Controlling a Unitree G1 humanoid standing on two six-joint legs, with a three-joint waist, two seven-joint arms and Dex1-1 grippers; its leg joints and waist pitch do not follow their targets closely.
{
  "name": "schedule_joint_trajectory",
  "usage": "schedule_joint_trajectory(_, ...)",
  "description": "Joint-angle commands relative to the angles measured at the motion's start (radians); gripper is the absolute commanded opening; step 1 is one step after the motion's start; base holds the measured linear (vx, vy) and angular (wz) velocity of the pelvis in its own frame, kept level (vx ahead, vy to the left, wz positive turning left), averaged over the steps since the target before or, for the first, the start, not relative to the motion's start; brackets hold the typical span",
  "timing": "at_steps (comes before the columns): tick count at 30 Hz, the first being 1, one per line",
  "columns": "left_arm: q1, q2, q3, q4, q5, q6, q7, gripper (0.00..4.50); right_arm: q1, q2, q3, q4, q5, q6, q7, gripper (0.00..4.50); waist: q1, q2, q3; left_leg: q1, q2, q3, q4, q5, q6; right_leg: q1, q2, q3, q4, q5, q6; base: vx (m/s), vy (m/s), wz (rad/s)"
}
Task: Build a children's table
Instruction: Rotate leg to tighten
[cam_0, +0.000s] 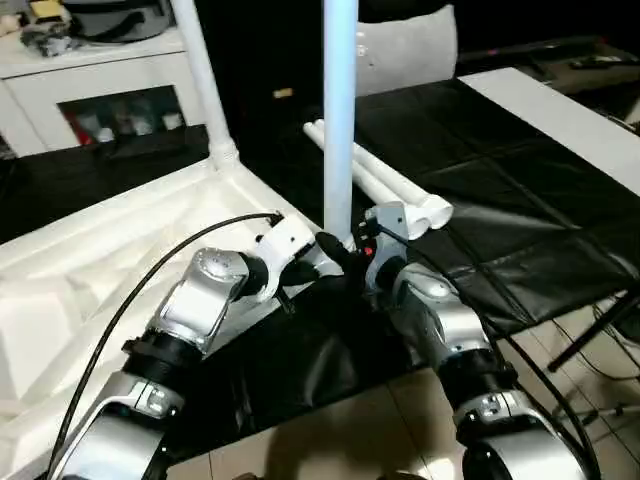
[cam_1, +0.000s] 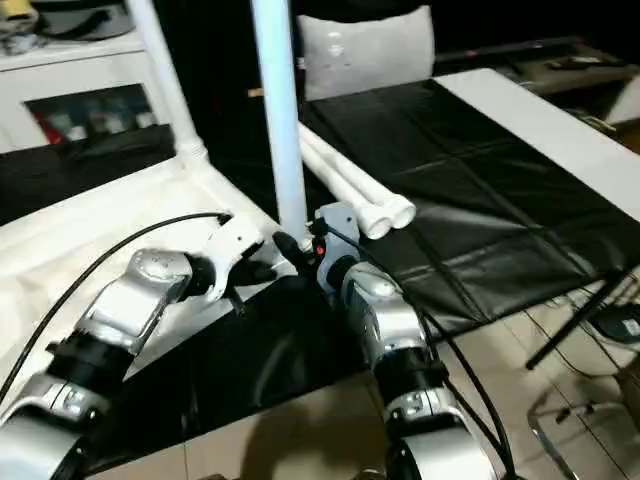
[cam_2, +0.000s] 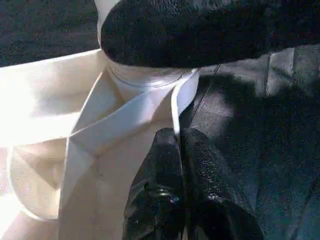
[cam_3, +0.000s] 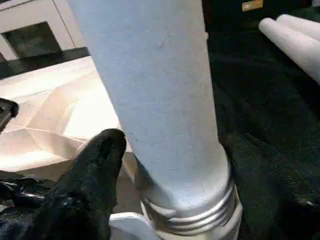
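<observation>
Silver forearms fill the lower frame; the left gripper (cam_0: 318, 252), fingers pressed shut, touches the tabletop (cam_0: 90, 260) rim at centre. Beside it, the right gripper (cam_0: 362, 248) stands open around an upright leg (cam_0: 340, 110). Two spare legs (cam_0: 385, 185) lie right of centre.

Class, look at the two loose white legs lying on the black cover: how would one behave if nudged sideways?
The loose legs are round, smooth tubes, so one would probably roll across the black cover. Being wider at one end, it would likely curve rather than roll straight. They look rigid, hollow plastic, so probably light and stiff.
</observation>
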Motion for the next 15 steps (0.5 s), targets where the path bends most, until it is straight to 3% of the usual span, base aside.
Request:
schedule_joint_trajectory(1, -0.058, 0.001, -0.029, 0.0, 0.015, -0.109, -0.031, 0.0, 0.064, -0.02, 0.002, -0.125, 0.002, 0.019, 0.022, 3.73, 0.004, -0.001, -0.074, 0.023, 0.033, -0.012, -0.069, -0.217, 0.047, 0.048, -0.048, 0.041, -0.075, -0.157, -0.216, 0.0, 0.0, 0.0)
schedule_joint_trajectory(3, -0.064, 0.006, -0.035, 0.018, 0.028, -0.14, -0.03, 0.0, 0.091, -0.03, -0.003, -0.169, 0.005, 0.026, 0.022, 3.9, 0.017, -0.003, -0.076, 0.021, 0.034, -0.013, -0.069, -0.185, 0.054, 0.05, -0.048, 0.042, -0.071, -0.124, -0.209, 0.0, 0.0, 0.0)
schedule_joint_trajectory(4, -0.1, 0.028, -0.059, 0.124, 0.059, -0.279, -0.03, 0.0, 0.186, -0.06, -0.01, -0.313, 0.042, 0.054, 0.053, 4.01, 0.02, -0.004, -0.071, 0.021, 0.03, -0.013, -0.069, -0.191, 0.059, 0.05, -0.044, 0.041, -0.081, -0.145, -0.195, 0.0, 0.0, 0.0)
schedule_joint_trajectory(5, -0.105, 0.03, -0.061, 0.138, 0.063, -0.297, -0.029, 0.0, 0.199, -0.064, -0.011, -0.332, 0.048, 0.058, 0.058, 4.11, 0.031, -0.003, -0.072, 0.028, 0.031, -0.011, -0.07, -0.219, 0.057, 0.046, -0.047, 0.045, -0.085, -0.174, -0.165, 0.0, 0.0, 0.0)
schedule_joint_trajectory(6, -0.119, 0.036, -0.068, 0.18, 0.07, -0.343, -0.028, 0.0, 0.234, -0.076, -0.009, -0.384, 0.066, 0.067, 0.078, 4.19, 0.029, -0.006, -0.073, 0.02, 0.034, -0.017, -0.075, -0.22, 0.043, 0.054, -0.05, 0.043, -0.078, -0.181, -0.163, 0.0, 0.0, 0.0)
schedule_joint_trajectory(8, -0.147, 0.043, -0.073, 0.246, 0.088, -0.394, 0.002, 0.0, 0.283, -0.094, 0.001, -0.451, 0.07, 0.075, 0.086, 4.35, 0.033, -0.006, -0.072, 0.026, 0.033, -0.016, -0.075, -0.25, 0.033, 0.049, -0.049, 0.044, -0.086, -0.223, -0.143, 0.0, 0.0, 0.0)
schedule_joint_trajectory(9, -0.157, 0.044, -0.073, 0.269, 0.094, -0.408, 0.015, 0.0, 0.299, -0.1, 0.005, -0.471, 0.07, 0.076, 0.086, 4.35, 0.03, -0.005, -0.071, 0.02, 0.033, -0.018, -0.077, -0.252, 0.028, 0.052, -0.051, 0.043, -0.082, -0.227, -0.148, 0.0, 0.0, 0.0)
schedule_joint_trajectory(10, -0.176, 0.046, -0.071, 0.308, 0.099, -0.432, 0.025, 0.0, 0.332, -0.112, 0.012, -0.518, 0.079, 0.093, 0.093, 4.44, 0.03, 0.004, -0.072, 0.024, 0.033, -0.018, -0.077, -0.266, 0.017, 0.047, -0.052, 0.042, -0.084, -0.248, -0.147, 0.0, 0.0, 0.0)
schedule_joint_trajectory(11, -0.195, 0.047, -0.065, 0.347, 0.094, -0.461, 0.02, 0.0, 0.368, -0.123, 0.014, -0.573, 0.089, 0.135, 0.089, 4.44, 0.03, -0.002, -0.072, 0.027, 0.033, -0.016, -0.076, -0.276, 0.017, 0.045, -0.052, 0.044, -0.089, -0.255, -0.145, 0.0, 0.0, 0.0)
schedule_joint_trajectory(13, -0.212, 0.047, -0.06, 0.376, 0.09, -0.48, 0.017, 0.0, 0.396, -0.135, 0.019, -0.616, 0.101, 0.166, 0.098, 4.44, 0.029, -0.004, -0.07, 0.02, 0.03, -0.018, -0.077, -0.261, 0.022, 0.051, -0.049, 0.043, -0.089, -0.232, -0.147, 0.0, 0.0, 0.0)
schedule_joint_trajectory(15, -0.246, 0.048, -0.068, 0.436, 0.102, -0.527, 0.025, 0.44, 0.431, -0.153, 0.031, -0.67, 0.099, 0.198, 0.103, 4.5, 0.028, -0.004, -0.071, 0.017, 0.028, -0.018, -0.075, -0.248, 0.03, 0.049, -0.049, 0.042, -0.088, -0.205, -0.156, 0.0, 0.0, 0.0)
